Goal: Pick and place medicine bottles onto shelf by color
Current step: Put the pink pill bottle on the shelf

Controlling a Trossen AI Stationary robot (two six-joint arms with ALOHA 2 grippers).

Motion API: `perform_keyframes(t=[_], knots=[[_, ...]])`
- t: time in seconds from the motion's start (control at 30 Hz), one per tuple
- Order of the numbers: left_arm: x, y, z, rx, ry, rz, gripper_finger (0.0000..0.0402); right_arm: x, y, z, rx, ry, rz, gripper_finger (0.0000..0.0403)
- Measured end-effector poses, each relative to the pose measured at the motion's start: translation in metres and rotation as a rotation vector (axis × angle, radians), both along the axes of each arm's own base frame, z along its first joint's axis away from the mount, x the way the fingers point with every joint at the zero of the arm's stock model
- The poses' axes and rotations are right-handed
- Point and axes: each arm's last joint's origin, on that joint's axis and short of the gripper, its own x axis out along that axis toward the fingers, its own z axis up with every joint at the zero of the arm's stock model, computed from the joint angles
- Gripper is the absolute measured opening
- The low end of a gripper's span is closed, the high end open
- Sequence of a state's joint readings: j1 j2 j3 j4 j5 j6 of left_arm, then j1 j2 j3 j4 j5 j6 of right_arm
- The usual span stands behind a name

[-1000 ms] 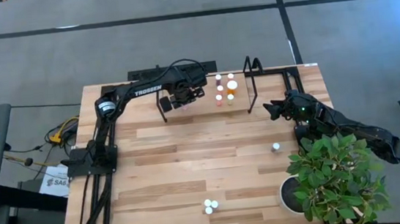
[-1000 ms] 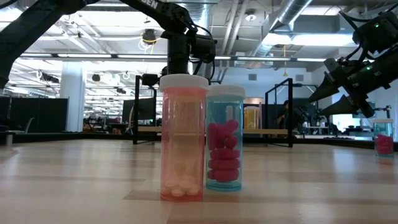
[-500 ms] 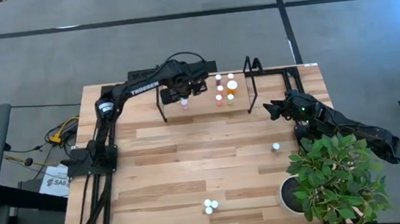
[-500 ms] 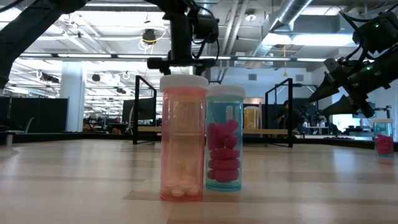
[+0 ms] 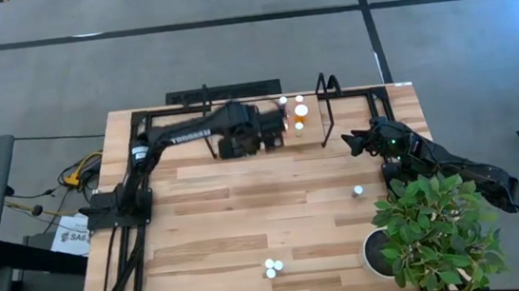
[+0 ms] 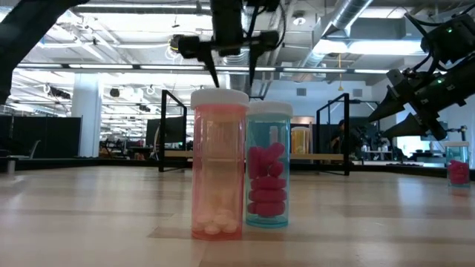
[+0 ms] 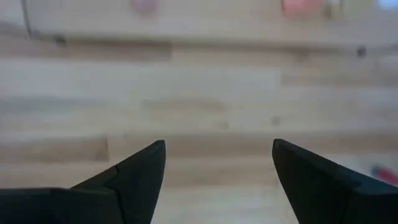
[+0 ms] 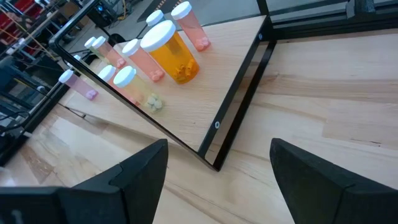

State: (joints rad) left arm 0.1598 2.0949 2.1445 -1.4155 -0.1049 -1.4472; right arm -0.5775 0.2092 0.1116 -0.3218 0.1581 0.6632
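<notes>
The shelf (image 5: 325,110) stands at the table's far edge and carries several medicine bottles, among them a large-capped orange one (image 8: 169,53), pink ones (image 8: 140,63) and a yellowish one (image 8: 134,89). My left gripper (image 5: 260,136) hangs open over the shelf's near edge, fingers pointing down, nothing between them (image 7: 217,168). My right gripper (image 5: 348,142) waits open just right of the shelf (image 8: 239,81). Loose bottles stand upright on the table: a pink one (image 6: 219,163) beside a teal one (image 6: 269,167) near the front, and one (image 5: 358,191) at the right.
A potted plant (image 5: 435,229) in a round white pot (image 5: 377,252) fills the near right corner, under my right arm. The shelf's black hoops (image 5: 327,86) stand upright at the far edge. Bare planks lie across the table's middle (image 5: 246,204).
My left gripper has opened and let go of a pink bottle on the shelf's left part. It then rose and moved toward the table's right and slightly toward the near edge. The arm now covers that bottle in the high view. My right arm has kept still.
</notes>
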Motion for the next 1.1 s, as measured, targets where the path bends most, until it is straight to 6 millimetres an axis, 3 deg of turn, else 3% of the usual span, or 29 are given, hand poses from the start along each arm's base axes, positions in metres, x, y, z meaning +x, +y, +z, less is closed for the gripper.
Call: perform_keyframes(t=[0.17, 0.37, 0.67, 0.87, 1.1], knots=[[0.005, -0.055, 0.0, 0.035, -0.007, -0.046, 0.0281, 0.0, 0.0, 0.0, 0.0, 0.0, 0.0, 0.0305], [0.005, -0.099, -0.001, 0.054, -0.001, -0.173, 0.0281, 0.0, 0.0, 0.0, 0.0, 0.0, 0.0, 0.0305], [-0.01, -0.186, -0.04, -0.075, 0.082, -0.426, 0.0281, 0.0, 0.0, 0.0, 0.0, 0.0, 0.0, 0.0305], [-0.026, -0.245, -0.051, -0.039, 0.035, -0.566, 0.0281, 0.0, 0.0, 0.0, 0.0, 0.0, 0.0, 0.0305], [-0.04, -0.286, -0.051, 0.02, -0.05, -0.654, 0.0281, 0.0, 0.0, 0.0, 0.0, 0.0, 0.0, 0.0305]])
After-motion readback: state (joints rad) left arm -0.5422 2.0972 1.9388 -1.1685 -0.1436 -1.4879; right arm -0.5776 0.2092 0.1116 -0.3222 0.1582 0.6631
